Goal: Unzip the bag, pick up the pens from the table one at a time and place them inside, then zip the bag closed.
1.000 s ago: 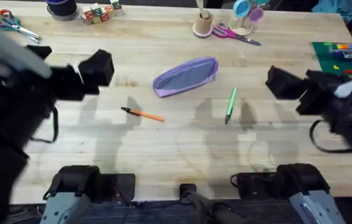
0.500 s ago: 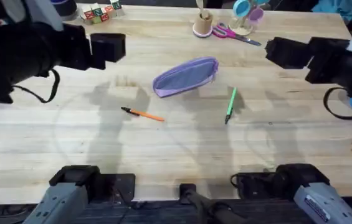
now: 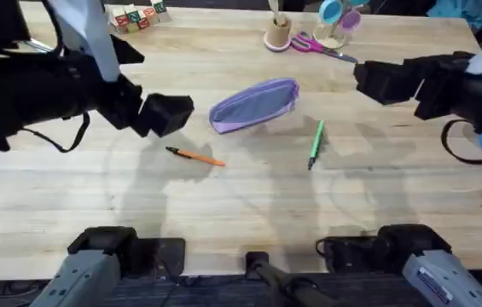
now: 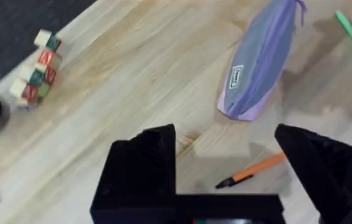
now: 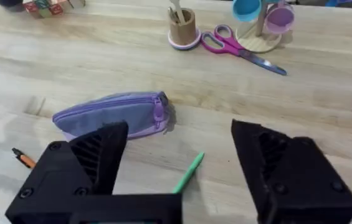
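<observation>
Both tools, left (image 4: 225, 168) and right (image 5: 172, 165), hover spread and empty, flanking the zipped bag (image 3: 254, 105) to unzip it.

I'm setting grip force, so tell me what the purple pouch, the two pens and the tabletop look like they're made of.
The bag: soft woven fabric, matte, sagging with folds, zipper along its length. The orange pen and the green pen: probably hard plastic, smooth and black at one end, though the finish is hard to judge. The table: pale wood planks with visible grain and seams, low sheen.
</observation>
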{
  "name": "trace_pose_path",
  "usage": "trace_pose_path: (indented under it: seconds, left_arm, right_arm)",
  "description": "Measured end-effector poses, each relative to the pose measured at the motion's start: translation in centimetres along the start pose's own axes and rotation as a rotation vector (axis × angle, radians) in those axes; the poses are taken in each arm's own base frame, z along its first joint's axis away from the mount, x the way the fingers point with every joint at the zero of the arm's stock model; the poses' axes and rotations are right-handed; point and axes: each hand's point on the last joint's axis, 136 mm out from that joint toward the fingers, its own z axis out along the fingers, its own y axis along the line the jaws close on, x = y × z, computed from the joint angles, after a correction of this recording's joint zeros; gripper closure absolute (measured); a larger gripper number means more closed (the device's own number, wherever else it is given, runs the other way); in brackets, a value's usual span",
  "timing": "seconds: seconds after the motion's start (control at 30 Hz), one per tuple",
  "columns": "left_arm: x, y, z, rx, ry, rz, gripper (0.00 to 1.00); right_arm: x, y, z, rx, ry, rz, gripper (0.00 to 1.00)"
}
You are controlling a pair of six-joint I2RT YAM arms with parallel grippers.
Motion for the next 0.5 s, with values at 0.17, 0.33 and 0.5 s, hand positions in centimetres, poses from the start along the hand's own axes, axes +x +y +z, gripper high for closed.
trace_pose_path:
  seconds: [0.17, 0.33, 0.5]
  left_arm:
    - [-0.12, -0.40, 0.00, 0.022, -0.010, 0.129, 0.008]
    - [-0.13, -0.58, 0.36, 0.044, -0.014, 0.175, 0.008]
    - [-0.21, -0.77, 0.44, 0.057, -0.020, 0.191, 0.008]
  right_arm:
    - [0.00, 0.11, -0.01, -0.006, 0.000, -0.009, 0.006]
    - [0.00, 0.12, 0.00, -0.007, 0.000, -0.016, 0.006]
    - [0.00, 0.12, 0.00, -0.007, 0.000, -0.016, 0.006]
